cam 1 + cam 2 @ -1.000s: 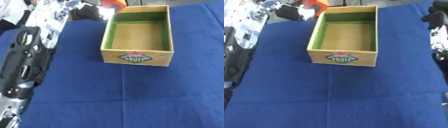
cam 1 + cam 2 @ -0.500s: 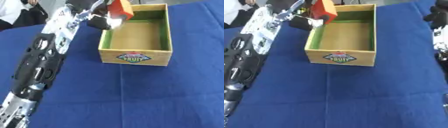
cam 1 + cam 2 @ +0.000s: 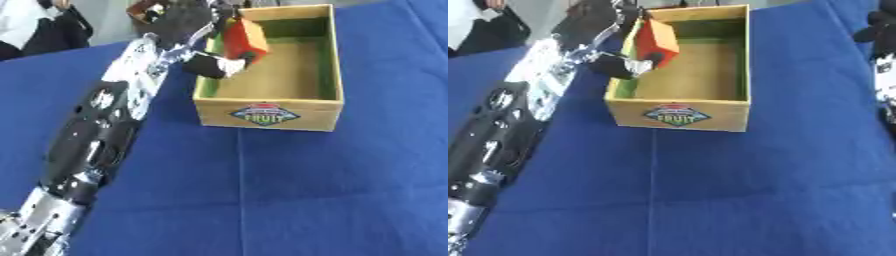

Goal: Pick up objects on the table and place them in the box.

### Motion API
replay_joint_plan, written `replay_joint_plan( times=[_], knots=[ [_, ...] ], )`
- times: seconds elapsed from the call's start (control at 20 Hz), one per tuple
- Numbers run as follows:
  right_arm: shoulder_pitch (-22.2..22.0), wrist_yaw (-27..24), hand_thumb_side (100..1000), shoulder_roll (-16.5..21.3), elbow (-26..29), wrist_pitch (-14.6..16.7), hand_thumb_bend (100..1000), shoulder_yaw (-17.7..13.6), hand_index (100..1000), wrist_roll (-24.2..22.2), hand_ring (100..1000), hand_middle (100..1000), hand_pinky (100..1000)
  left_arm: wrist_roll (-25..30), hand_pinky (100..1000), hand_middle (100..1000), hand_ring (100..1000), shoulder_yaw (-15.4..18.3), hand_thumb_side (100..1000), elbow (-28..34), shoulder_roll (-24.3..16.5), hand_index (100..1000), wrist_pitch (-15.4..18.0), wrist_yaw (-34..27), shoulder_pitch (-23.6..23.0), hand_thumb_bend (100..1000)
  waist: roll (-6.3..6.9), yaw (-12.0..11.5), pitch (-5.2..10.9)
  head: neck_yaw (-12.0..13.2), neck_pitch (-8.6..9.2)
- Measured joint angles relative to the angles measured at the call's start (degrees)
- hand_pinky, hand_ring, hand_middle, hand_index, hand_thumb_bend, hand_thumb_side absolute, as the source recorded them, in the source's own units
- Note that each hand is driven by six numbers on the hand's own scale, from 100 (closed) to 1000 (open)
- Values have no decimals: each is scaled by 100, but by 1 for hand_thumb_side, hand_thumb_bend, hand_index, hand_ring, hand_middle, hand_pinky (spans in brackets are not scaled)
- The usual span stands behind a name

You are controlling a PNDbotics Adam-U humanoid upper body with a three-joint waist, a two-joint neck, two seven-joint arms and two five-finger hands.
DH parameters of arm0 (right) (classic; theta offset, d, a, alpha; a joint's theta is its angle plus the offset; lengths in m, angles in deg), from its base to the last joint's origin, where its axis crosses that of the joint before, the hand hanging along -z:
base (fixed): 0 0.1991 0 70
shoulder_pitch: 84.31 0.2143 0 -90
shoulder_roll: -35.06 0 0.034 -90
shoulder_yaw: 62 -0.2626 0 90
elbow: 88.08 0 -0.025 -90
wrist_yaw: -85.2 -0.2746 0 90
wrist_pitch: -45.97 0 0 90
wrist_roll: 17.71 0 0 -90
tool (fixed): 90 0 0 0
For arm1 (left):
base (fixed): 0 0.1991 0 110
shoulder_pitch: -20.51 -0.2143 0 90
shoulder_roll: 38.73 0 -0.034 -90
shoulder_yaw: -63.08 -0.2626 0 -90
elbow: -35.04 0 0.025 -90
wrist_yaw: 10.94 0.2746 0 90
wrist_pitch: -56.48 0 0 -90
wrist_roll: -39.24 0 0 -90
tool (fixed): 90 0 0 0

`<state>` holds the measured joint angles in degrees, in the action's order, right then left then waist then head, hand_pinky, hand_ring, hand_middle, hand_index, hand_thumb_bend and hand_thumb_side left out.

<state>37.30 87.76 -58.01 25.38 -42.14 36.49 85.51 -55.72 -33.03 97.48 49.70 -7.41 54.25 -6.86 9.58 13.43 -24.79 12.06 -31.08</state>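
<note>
Over the left wall of the box (image 3: 267, 114), near its far end, the left hand (image 3: 188, 22) holds a red and orange block (image 3: 244, 39). The fingers (image 3: 214, 65) are curled round the block: one dark finger with a white tip passes under its lower side, and the rest of the hand lies behind and above it. The block is tilted, its orange face turned toward the inside of the box, and it hangs above the rim without touching the wooden floor of the box.

The step in hand seems to be the placing. To do it well, the hand should carry the block a little more to the right of the left wall, so that the whole block is over the floor of the box, then lower it below the rim before the fingers let go. If they let go too early, the block may hit the wall and fall out on the blue counter (image 3: 289, 195).

Beyond the right wall of the box, the right hand (image 3: 882, 30) shows only at the picture's edge; it is open.
</note>
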Motion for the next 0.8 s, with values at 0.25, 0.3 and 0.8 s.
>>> replay_joint_plan(
  times=[0.25,0.3,0.8],
  knots=[
    [21,-10,572,-2,0,8,100,1,803,-9,877,584,963,-250,416,287,412,2,720,-299,28,542,218,183,15,178,25,78,-33,48,49],
    [21,-11,572,-2,0,8,100,1,803,-9,878,583,963,-281,431,321,429,2,719,-329,35,597,241,234,21,222,29,78,-33,49,52],
    [18,-11,572,-2,0,6,100,1,803,-11,878,583,964,-378,631,656,677,3,747,-332,44,939,271,697,38,672,39,59,-33,42,53]
  ],
)
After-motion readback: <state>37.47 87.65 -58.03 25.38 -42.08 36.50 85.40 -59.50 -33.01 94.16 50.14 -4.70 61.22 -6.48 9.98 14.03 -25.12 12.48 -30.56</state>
